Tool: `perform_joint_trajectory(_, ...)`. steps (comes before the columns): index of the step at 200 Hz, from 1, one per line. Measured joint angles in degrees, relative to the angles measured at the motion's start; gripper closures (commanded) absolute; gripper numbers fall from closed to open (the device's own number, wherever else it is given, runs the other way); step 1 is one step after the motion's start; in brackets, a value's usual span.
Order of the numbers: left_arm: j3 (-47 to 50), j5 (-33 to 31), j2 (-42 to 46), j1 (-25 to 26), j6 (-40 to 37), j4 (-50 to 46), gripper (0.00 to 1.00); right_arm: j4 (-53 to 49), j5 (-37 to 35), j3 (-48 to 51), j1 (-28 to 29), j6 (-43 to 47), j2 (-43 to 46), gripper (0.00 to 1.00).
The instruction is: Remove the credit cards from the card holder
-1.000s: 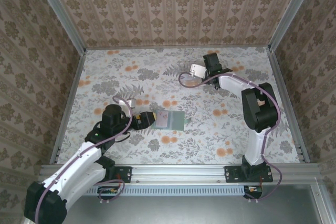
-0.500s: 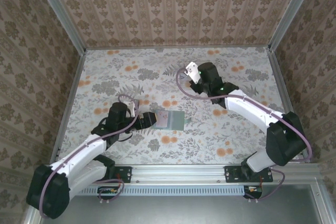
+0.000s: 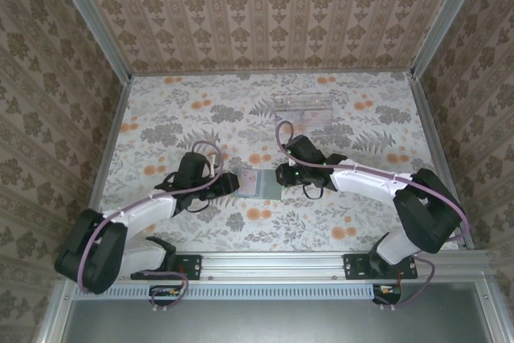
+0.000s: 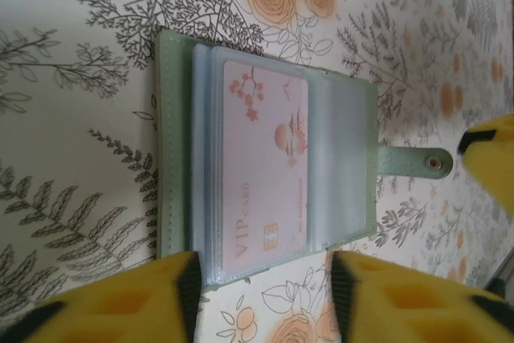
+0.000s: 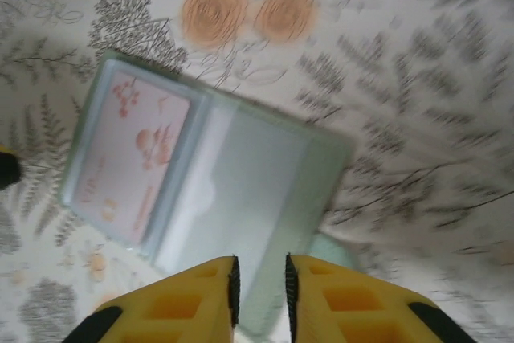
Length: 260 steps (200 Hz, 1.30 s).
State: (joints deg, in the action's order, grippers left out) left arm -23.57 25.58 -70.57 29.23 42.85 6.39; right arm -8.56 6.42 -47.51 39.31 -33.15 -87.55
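Note:
The card holder [image 3: 262,184] lies open and flat near the middle of the table, its clear pockets [image 4: 341,166] facing up. A pale pink credit card [image 4: 261,166] marked VIP sits inside one pocket, also in the right wrist view [image 5: 124,158]. My left gripper [image 3: 231,185] is low at the holder's left edge. It is open [image 4: 261,279], with the holder's near edge lying between its fingers. My right gripper [image 3: 281,174] hovers over the holder's right page [image 5: 265,182]. Its jaws [image 5: 259,287] are open by a narrow gap, with nothing pinched.
A clear plastic tray [image 3: 303,108] stands at the back, right of centre. The holder's snap strap [image 4: 414,162] sticks out on the side facing the right gripper. Papered walls close in the flowered table on three sides.
My right arm has swung from the tray at the back down to the holder's right edge. The left gripper has moved down to the holder's left edge and its jaws have narrowed.

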Motion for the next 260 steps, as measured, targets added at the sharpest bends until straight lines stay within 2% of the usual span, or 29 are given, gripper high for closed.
perform_joint_trajectory(15, -1.62, 0.09, -3.32, 0.52, -0.39, 0.85, 0.86, 3.98, 2.89, 1.77, 0.02, -5.44, -1.4, 0.78)
perform_joint_trajectory(59, -6.12, -0.98, -9.81, 2.19, -0.66, 1.01, 0.92, 12.81, 7.74, 2.32, 0.94, -15.19, -6.36, 0.78)
perform_joint_trajectory(181, -6.8, -3.06, -13.99, 2.45, -0.61, 1.44, 0.94, 18.8, 11.78, -0.59, 2.97, -22.75, -13.62, 0.79)
perform_joint_trajectory(260, -6.8, -3.13, -14.23, 3.02, 0.57, 2.21, 0.98, 16.74, 11.69, -2.36, 3.48, -24.41, -15.61, 0.79)
